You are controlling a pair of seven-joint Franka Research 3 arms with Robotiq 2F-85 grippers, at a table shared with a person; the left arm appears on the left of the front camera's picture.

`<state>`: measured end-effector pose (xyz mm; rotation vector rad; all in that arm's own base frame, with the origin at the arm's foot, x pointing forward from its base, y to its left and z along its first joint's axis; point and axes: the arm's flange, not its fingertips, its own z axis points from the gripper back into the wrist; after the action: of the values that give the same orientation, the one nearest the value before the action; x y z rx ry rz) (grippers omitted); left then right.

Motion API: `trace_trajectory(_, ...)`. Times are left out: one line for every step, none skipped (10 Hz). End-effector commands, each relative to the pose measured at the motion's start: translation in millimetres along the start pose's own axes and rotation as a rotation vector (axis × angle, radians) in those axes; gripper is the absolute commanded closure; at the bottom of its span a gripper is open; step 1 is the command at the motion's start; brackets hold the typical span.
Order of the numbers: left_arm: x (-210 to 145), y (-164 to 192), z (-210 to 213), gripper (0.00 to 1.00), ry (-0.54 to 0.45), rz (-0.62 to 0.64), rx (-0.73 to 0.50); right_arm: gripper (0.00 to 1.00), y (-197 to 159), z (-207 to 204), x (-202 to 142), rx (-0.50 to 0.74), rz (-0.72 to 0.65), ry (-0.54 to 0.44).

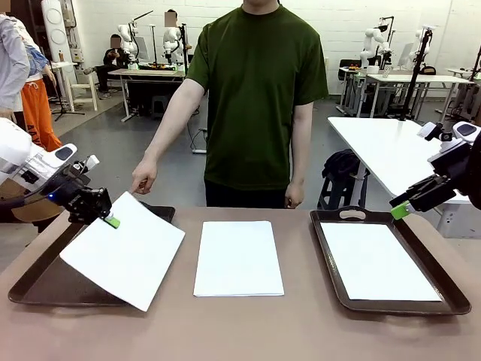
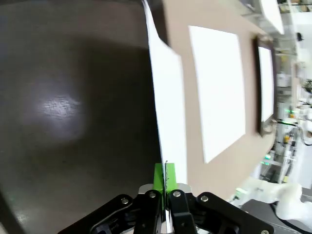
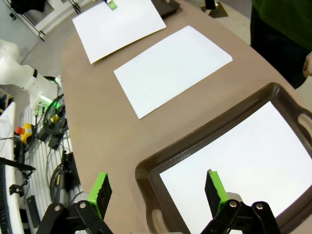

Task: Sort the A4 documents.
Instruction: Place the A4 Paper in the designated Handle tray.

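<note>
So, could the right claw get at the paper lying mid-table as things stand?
Probably yes. The right claw hangs open by the right tray, the mid-table paper lies flat and uncovered, and the left claw, shut on its own sheet, is off to the side.

Landmark: middle paper stack [image 1: 239, 258], flat on the table [image 1: 248, 331]. Left of it is the left tray [image 1: 37, 289]. A tilted sheet [image 1: 124, 250] hangs over that tray, its left edge pinched in the left gripper [image 1: 111, 221]. Right of the stack is the right tray [image 1: 391, 307], with a flat sheet [image 1: 378, 261] inside. The right gripper [image 1: 400, 210] is above that tray's far right part, jaws apart. A person [image 1: 255, 98] stands behind the stack, at the table's far side.
</note>
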<state>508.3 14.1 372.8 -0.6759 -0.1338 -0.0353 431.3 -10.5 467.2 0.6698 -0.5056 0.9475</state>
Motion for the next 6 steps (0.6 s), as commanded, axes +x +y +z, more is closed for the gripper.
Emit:
trace_trajectory(1.2, 3.5, 4.9, 0.99, -0.01, 0.012, 0.118, 0.0, 0.4, -1.7, -1.1, 0.0, 0.01, 0.004)
trace_trajectory(8.6, 14.1, 9.4, 0.99, -0.021, 0.015, 0.164, 0.0, 0.4, -1.7, -1.1, 0.0, 0.01, 0.004)
trace_trajectory(14.0, 22.7, 15.7, 0.99, -0.04, 0.029, 0.184, 0.0, 0.4, -1.7, -1.1, 0.0, 0.01, 0.004)
trace_trajectory(20.0, 28.1, 20.0, 0.99, -0.052, 0.028, 0.213, 0.0, 0.4, -1.7, -1.1, 0.0, 0.01, 0.004)
trace_trajectory(24.6, 30.8, 19.3, 0.99, -0.064, 0.025, 0.221, 0.0, 0.4, -1.7, -1.1, 0.0, 0.01, 0.004)
trace_trajectory(29.0, 33.5, 16.1, 0.99, -0.095, 0.018, 0.252, 0.0, 0.4, -1.7, -1.1, 0.0, 0.01, 0.004)
